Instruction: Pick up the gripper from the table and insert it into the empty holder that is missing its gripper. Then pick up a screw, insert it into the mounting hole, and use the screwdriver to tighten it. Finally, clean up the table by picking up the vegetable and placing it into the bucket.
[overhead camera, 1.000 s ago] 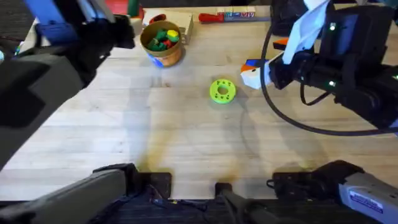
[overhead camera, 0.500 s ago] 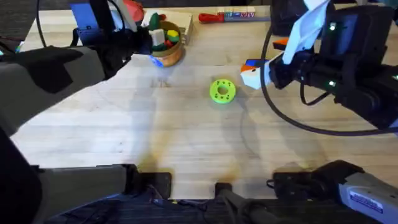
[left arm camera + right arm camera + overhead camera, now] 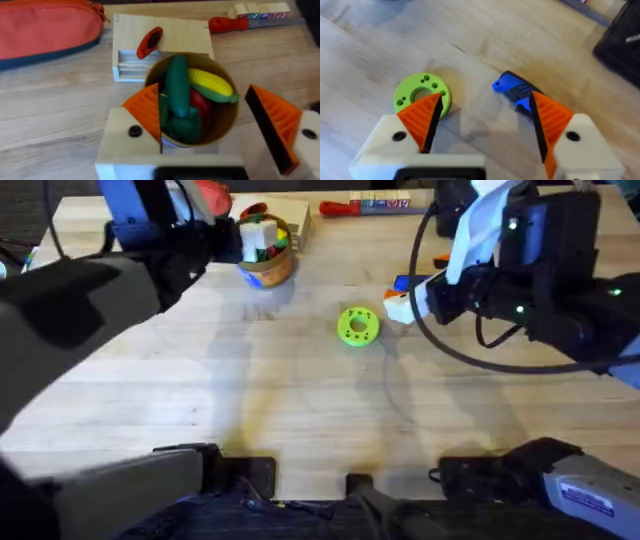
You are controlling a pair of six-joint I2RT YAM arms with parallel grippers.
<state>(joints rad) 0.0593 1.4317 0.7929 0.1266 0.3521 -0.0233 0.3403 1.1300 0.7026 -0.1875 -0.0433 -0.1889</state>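
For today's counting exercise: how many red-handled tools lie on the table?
1 for certain: the slim red-handled tool lies at the table's far edge, beyond the round yellow-orange bucket. Others may be hidden behind the arms.

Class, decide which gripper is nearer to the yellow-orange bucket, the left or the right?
Left. The left gripper hangs open directly over the bucket, its fingers straddling the rim. The right gripper is open across the table, by the lime-green disc.

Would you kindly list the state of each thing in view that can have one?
left tool: open, over the bucket, holding nothing.
right tool: open, empty, above the table.
vegetable: in the bucket, leaning on the corn.
bucket: upright, holding toy pieces.
green disc: flat on the table.
red pouch: lying on the table.
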